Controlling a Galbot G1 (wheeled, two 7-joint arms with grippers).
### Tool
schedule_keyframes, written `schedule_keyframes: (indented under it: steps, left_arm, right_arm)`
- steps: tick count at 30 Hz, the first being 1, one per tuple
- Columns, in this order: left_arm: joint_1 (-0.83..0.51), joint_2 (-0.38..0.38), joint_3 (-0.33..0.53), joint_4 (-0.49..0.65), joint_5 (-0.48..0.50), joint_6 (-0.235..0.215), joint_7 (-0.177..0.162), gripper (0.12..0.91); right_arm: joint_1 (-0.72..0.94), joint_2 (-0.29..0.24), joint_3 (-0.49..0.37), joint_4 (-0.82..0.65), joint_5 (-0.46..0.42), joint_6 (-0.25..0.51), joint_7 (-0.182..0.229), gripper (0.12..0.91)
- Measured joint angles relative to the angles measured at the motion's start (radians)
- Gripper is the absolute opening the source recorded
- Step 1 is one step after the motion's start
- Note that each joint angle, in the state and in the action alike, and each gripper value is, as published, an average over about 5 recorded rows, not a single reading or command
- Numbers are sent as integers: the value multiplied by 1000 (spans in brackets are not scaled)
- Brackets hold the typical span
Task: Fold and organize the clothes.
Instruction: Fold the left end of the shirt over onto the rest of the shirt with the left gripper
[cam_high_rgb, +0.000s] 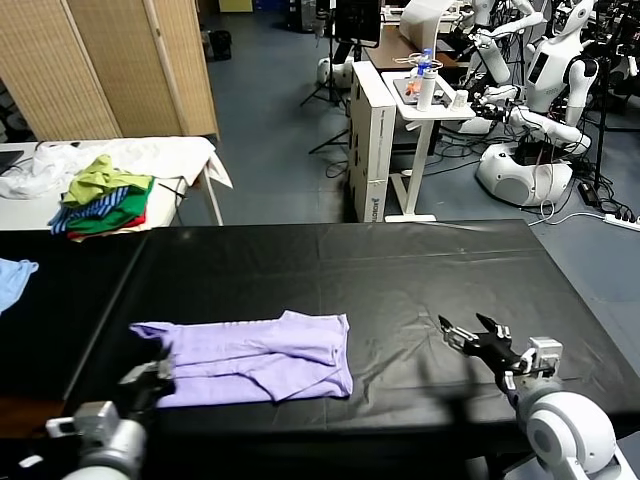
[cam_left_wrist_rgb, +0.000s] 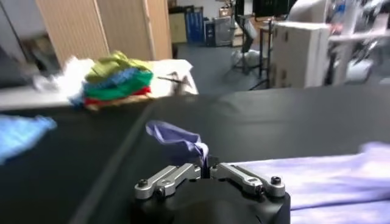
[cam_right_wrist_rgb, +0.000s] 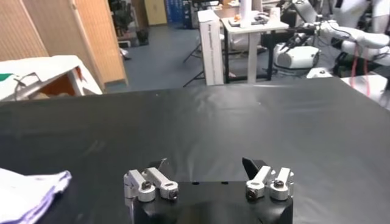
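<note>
left fingers: clenched on the hem edge of the pale lavender short-sleeved thin-fabric T-shirt (cam_high_rgb: 255, 353); left wrist view shows a pinched tuft of that fabric standing up right at the fingertips of the left gripper (cam_left_wrist_rgb: 204, 171)
right fingers: released, spread wide, nothing between them; right gripper (cam_high_rgb: 472, 333) hovers over bare counter, well apart from the shirt
T-shirt position: lying on the black cloth-covered counter (cam_high_rgb: 400, 270), near the front edge, left of centre; partly folded, sleeve end toward the right, hem end at the left gripper
T-shirt shape: mostly flat with creases; a folded-over layer runs across the middle. Print side hard to make out, probably face-down
left gripper position: front-left corner of the counter, touching the shirt's left end
right gripper position: front-right part of the counter, pointing inward toward the shirt; a corner of the shirt shows at the edge of the right wrist view (cam_right_wrist_rgb: 27, 192)
other cloth: light blue cloth (cam_high_rgb: 14, 278) at the far left edge of the counter, apart from the shirt
side table: white-covered table (cam_high_rgb: 170, 160) behind the counter carrying a green, yellow, striped and red heap of garments (cam_high_rgb: 105, 195)
</note>
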Motion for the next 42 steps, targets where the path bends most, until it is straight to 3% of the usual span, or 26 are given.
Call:
schedule_keyframes:
  steps: [5,15,24,42]
  left_arm:
    - [-52,-36,114,17,-69,5,-19,180]
    - [-137,-73,250,76,-85,6,-19,180]
    - [-185,-95,291,111,-81,-8,19,180]
    - [-222,-147,359,213,18,-37,29,180]
  right_arm:
    - [-17,17,6,-7,-29,0,2,907]
    - [-27,36,5,-20,-61,-1,4,907]
    - [-16,56,-18,-36,-86,-1,4,907]
    - [-10,39,-22,-39,-86,-2,-5,907]
